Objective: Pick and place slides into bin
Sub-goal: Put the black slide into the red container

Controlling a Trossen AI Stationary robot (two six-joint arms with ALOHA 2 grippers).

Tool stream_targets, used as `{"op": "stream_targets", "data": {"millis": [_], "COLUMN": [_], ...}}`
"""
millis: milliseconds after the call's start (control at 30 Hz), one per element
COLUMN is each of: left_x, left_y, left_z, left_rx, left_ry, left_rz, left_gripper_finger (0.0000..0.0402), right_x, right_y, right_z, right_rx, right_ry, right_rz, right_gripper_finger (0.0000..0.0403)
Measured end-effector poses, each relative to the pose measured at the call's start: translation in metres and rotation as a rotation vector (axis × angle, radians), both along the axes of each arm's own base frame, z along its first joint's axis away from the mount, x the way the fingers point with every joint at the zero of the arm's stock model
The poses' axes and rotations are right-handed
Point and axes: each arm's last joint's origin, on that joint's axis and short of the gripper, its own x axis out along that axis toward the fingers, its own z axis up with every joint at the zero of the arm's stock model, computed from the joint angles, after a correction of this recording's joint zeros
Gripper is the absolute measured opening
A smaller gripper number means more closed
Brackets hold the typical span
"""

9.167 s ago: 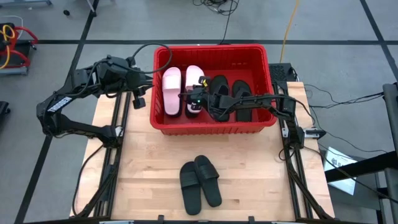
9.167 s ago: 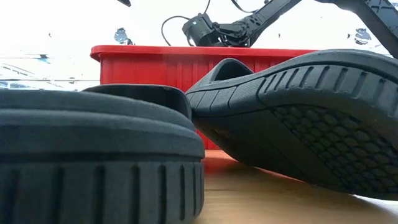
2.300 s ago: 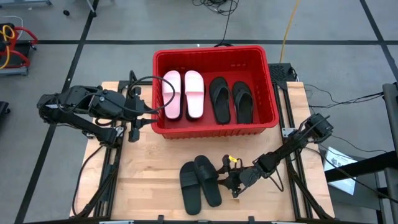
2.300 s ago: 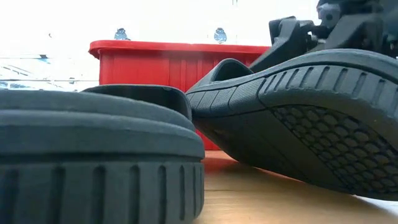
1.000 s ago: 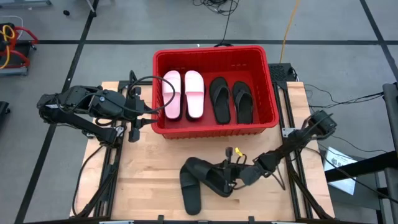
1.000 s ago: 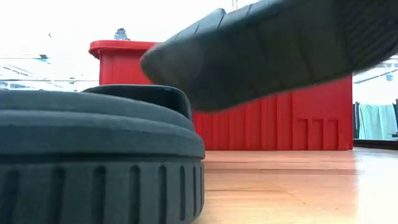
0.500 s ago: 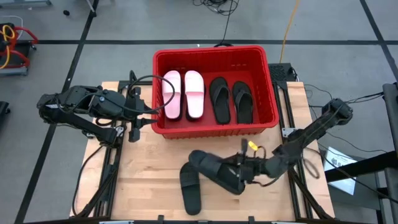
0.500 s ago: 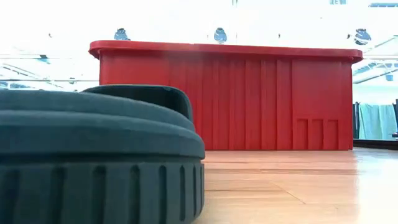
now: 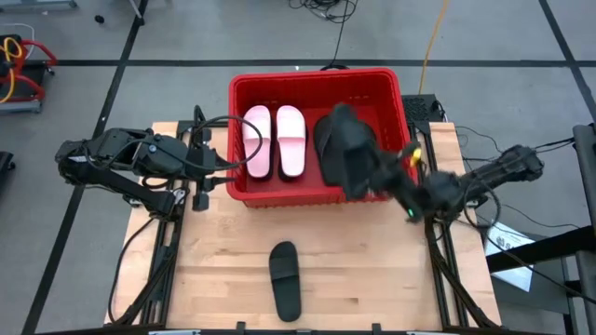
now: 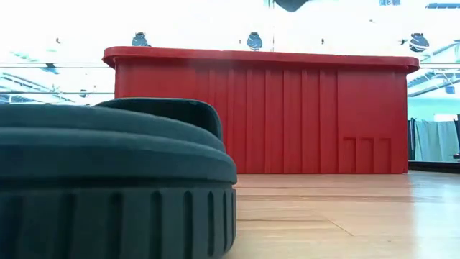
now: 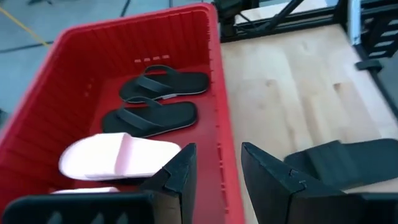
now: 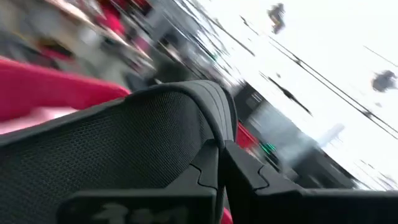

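The red bin (image 9: 317,191) stands at the table's far middle. A pale pink pair (image 9: 275,140) lies in its left half and black flip-flops (image 11: 155,99) in its right half. My right gripper (image 9: 372,177) is shut on a black slide (image 9: 345,149) held in the air over the bin's right half, hiding most of the flip-flops from above. A second black slide (image 9: 284,279) lies flat on its sole near the table's front edge and fills the low view's foreground (image 10: 108,180). My left gripper (image 11: 214,171) is open and empty beside the bin's left wall. My right gripper pinches an edge of the black slide (image 12: 208,124) between its two shut fingers (image 12: 242,171); whether that edge is band or sole I cannot tell. The arm reaches in from the table's right side. The slide is lifted clear, tilted, above the bin's right half.
The bin's near wall (image 10: 259,108) stands between the table's front and the slides inside. Bare wood (image 9: 372,270) lies to the right of the remaining slide. Arm mounts and cables run along both table sides.
My right gripper has risen and gone toward the table's far edge with the black slide, from just above the table's front to over the bin's right half. The slide has tipped as it went. The other black slide has stayed in place.
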Motion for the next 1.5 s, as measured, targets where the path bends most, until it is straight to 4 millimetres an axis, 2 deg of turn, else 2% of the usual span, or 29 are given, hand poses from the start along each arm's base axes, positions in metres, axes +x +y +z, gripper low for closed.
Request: {"op": "stream_targets", "data": {"millis": [167,333,467,600,700,833,1233,1367,1500], "left_x": [0.003,0.01,0.019,0.028,0.035,0.041,0.049,0.049,0.049], "left_y": [0.001,0.003,0.005,0.009,0.013,0.017,0.03,0.033,0.036], "left_z": [-0.001,-0.004,-0.009,-0.013,-0.017,-0.02,-0.019,-0.019,-0.019], "left_rx": [0.089,0.15,0.202,0.215,0.214,0.203,0.187,0.187,0.184], "left_ry": [0.013,0.042,0.08,0.109,0.13,0.147,0.111,0.107,0.107], "left_rz": [0.01,0.0,-0.017,-0.002,0.02,0.051,0.122,0.136,0.147], "left_gripper_finger": [0.0124,0.0124,0.0124,0.0124,0.0124,0.0124,0.0124,0.0124,0.0124], "right_x": [0.008,0.018,0.021,0.019,0.015,0.008,-0.014,-0.021,-0.024], "right_y": [-0.059,-0.107,-0.134,-0.152,-0.161,-0.167,-0.166,-0.164,-0.163], "right_z": [-0.003,-0.022,-0.047,-0.068,-0.081,-0.109,-0.175,-0.191,-0.196], "right_rx": [-0.012,-0.028,-0.004,0.036,0.107,0.158,0.166,0.1,0.053], "right_ry": [0.041,0.167,0.37,0.538,0.575,0.656,0.767,0.797,0.78], "right_rz": [-0.25,-0.328,-0.361,-0.394,-0.364,-0.349,-0.341,-0.325,-0.325], "right_gripper_finger": [0.0,0.0,0.0,0.0,0.0,0.0,0.0,0.0,0.0001]}}
